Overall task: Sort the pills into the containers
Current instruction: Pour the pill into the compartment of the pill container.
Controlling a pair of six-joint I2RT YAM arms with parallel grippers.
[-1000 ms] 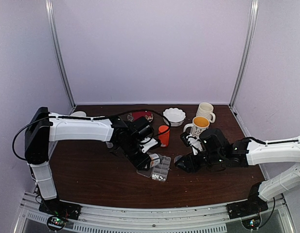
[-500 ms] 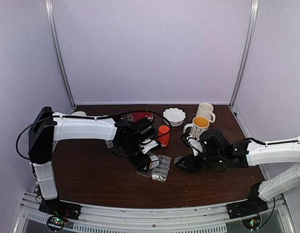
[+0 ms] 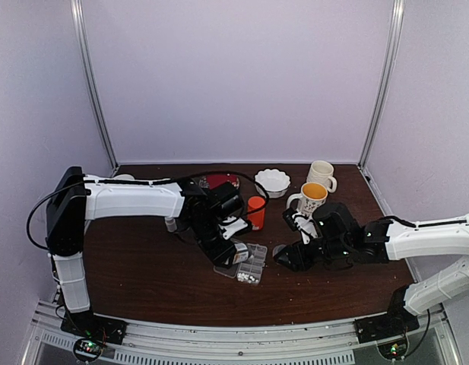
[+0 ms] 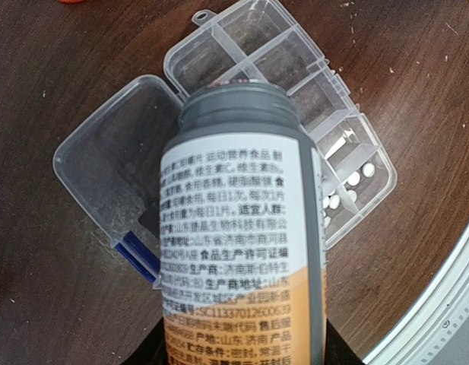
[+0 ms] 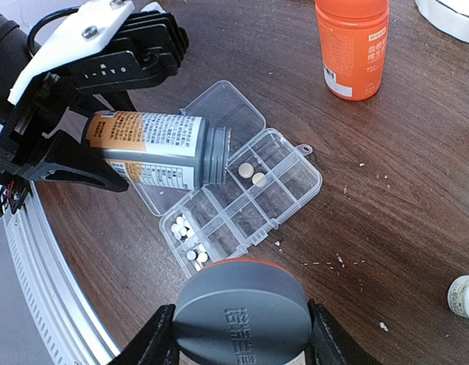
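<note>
The clear pill organizer (image 3: 253, 268) lies open on the brown table, lid (image 4: 112, 160) folded out flat. My left gripper (image 3: 232, 251) is shut on a grey bottle (image 4: 238, 228) with a white and orange label. The bottle lies tipped sideways, its open mouth over the organizer's cells (image 5: 280, 190). Two pale yellowish pills (image 5: 253, 175) lie in a cell near the mouth. Several white pills (image 5: 185, 236) fill end cells (image 4: 348, 186). My right gripper (image 5: 242, 334) is shut on the grey bottle cap (image 5: 242, 312), just right of the organizer (image 3: 283, 255).
An orange bottle (image 3: 255, 213) stands behind the organizer. Further back are a white bowl (image 3: 272, 181), a yellow-lined mug (image 3: 310, 198), a white mug (image 3: 321, 175) and a red object (image 3: 219, 181). A small white bottle (image 5: 466, 296) and crumbs (image 5: 333, 262) lie to the right.
The left arm has shifted slightly to the right with the tipped bottle still over the organizer. The right arm has not moved.
</note>
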